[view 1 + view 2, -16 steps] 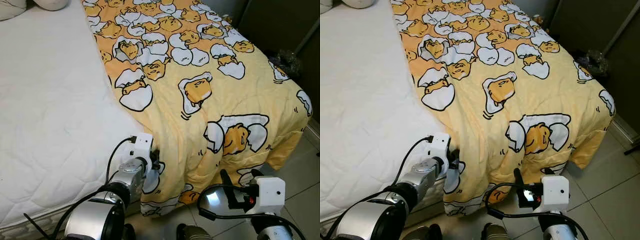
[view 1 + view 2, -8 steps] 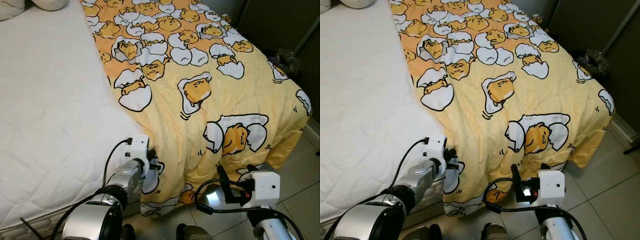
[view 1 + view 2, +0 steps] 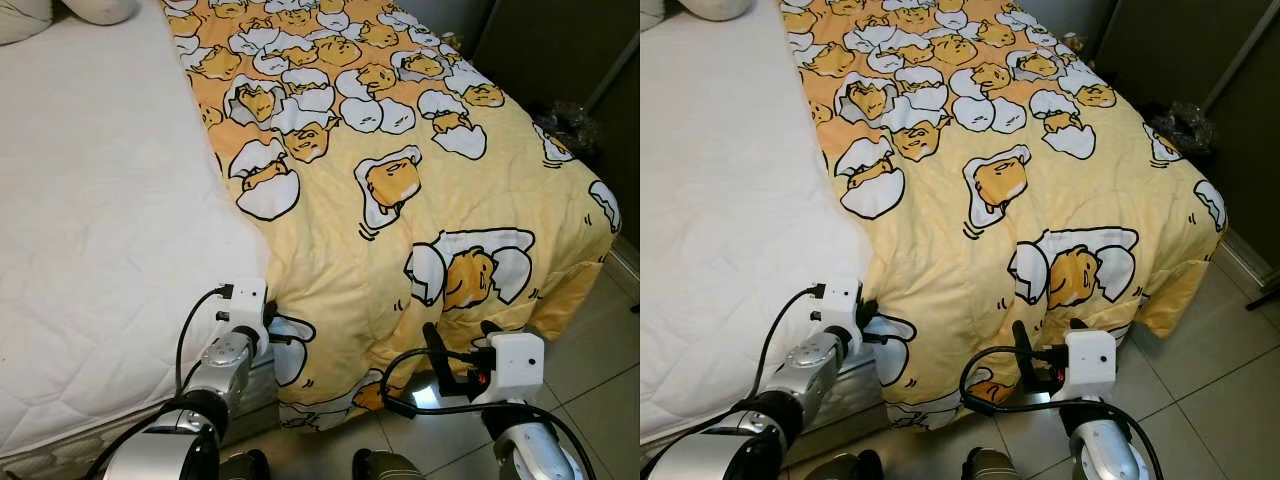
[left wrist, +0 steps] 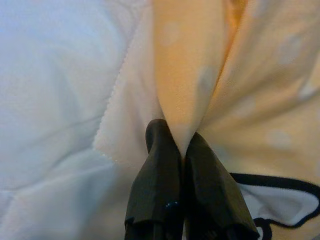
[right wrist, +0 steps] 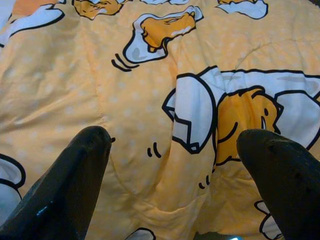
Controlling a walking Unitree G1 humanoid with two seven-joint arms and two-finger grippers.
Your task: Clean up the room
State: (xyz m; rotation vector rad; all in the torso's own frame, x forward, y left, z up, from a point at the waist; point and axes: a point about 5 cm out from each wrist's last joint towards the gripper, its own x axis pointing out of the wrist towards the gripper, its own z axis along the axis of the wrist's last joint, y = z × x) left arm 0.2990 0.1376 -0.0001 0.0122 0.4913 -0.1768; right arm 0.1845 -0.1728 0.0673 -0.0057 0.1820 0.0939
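Observation:
A yellow blanket [image 3: 400, 150] printed with cartoon eggs covers the right half of the bed and hangs over its foot edge. The white quilted mattress [image 3: 100, 220] lies bare on the left. My left gripper [image 3: 270, 326] is at the bed's foot edge, shut on the blanket's left hem; the left wrist view shows a fold of yellow cloth pinched between the fingertips [image 4: 161, 137]. My right gripper [image 3: 460, 345] hovers open in front of the hanging blanket at about the height of the bed's top, fingers [image 5: 75, 175] spread wide and touching nothing.
Pillows [image 3: 95, 8] lie at the head of the bed, top left. A dark cabinet [image 3: 560, 50] stands on the right with a dark bundle [image 3: 572, 120] at its base. Tiled floor [image 3: 605, 340] runs beside the bed's right corner.
My left gripper has drawn the blanket's hem leftward along the foot edge, so the cloth covers slightly more mattress. The right gripper has shifted a little left, closer to the hanging blanket.

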